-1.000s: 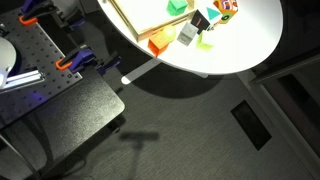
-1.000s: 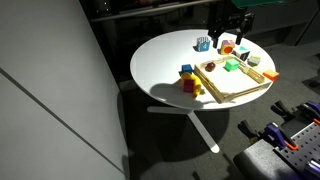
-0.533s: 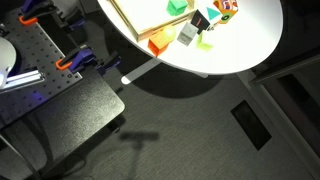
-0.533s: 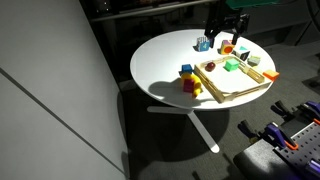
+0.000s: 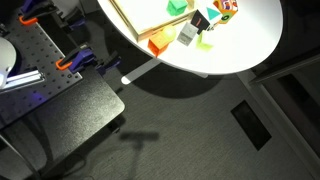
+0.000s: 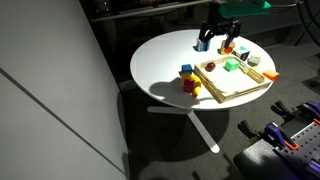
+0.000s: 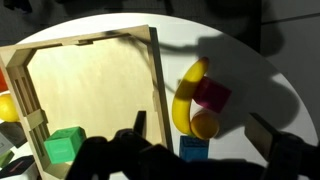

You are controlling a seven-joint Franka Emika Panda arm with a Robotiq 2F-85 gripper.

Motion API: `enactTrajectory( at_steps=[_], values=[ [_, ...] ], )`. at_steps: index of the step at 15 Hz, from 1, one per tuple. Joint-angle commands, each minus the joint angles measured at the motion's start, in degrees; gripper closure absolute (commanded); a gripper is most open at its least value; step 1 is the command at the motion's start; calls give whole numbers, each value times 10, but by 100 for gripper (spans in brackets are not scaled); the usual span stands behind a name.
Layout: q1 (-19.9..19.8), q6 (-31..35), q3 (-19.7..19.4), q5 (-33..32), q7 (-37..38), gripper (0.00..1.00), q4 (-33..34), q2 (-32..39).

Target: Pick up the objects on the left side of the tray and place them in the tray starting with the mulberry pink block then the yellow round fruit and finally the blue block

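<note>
the gripper [image 6: 217, 40] at the upper right of an exterior view is black and blocky, with a teal-green piece [image 6: 243, 5] mounted above it. in the wrist view its fingers [image 7: 285, 155] are dark, blurred silhouettes along the bottom edge.

**Q:** Where does the high exterior camera stand?

**A:** Above and to one side of the table [image 5: 240, 40]. In an exterior view it looks steeply down. The floor [image 5: 200, 130] fills most of the frame. Only a curved part of the table, with part of the tray [image 5: 135, 12], shows along the upper edge.

**Q:** And the distant camera?

**A:** In an exterior view it stands farther back and looks down at a slant. The whole table [image 6: 165, 65] sits in the upper half, right of centre, with the tray [image 6: 236, 88] on it.

**Q:** The wrist view?

**A:** It is the closest. It looks down on the tray [image 7: 90, 90] at left and on the tabletop at right.

**Q:** What area do the views share?

**A:** All three cover the tray and the table beside it.
</note>
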Motion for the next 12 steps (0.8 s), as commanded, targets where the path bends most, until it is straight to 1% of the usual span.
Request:
enactTrajectory(
  at_steps=[1,7,12],
  values=[
    [18,39,-7,-2,11,0,-1,19],
    [46,104,-15,-23,40,0,1,68],
    [74,126,-35,-77,91,0,21,118]
  ],
)
